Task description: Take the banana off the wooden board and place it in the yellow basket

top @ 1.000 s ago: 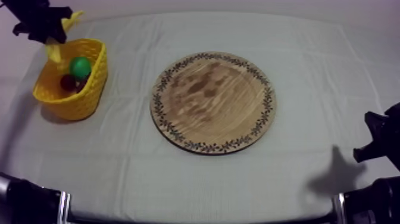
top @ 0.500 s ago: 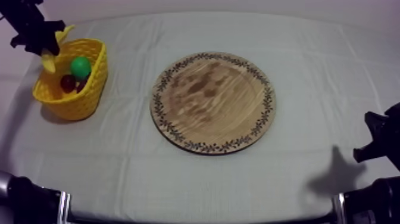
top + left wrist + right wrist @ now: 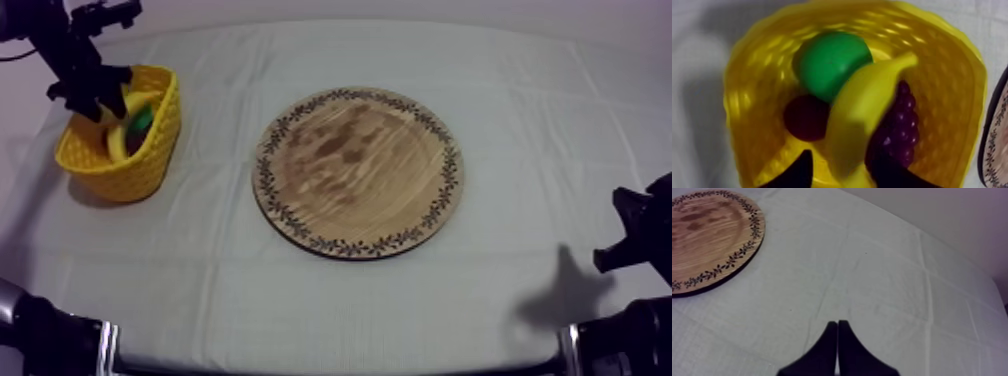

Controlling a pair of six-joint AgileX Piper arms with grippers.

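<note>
While the banana lies in the yellow basket at the upper left of the frame, over the pear, small red fruit and grapes, the left jaws stand apart above it; the right jaws are together over the counter.

I see one piece of furniture: a table, covered to every visible edge by a grey-white cloth. The cloth lies flat but carries straight fold creases. In the right wrist view one crease runs along the cloth and fainter ones cross it. Beyond the table's far edge stands a plain pale backdrop; I cannot tell whether it is a wall or a screen. The lighting is soft and rather dim. A diffuse grey shadow lies on the cloth near the table's right front corner.
</note>
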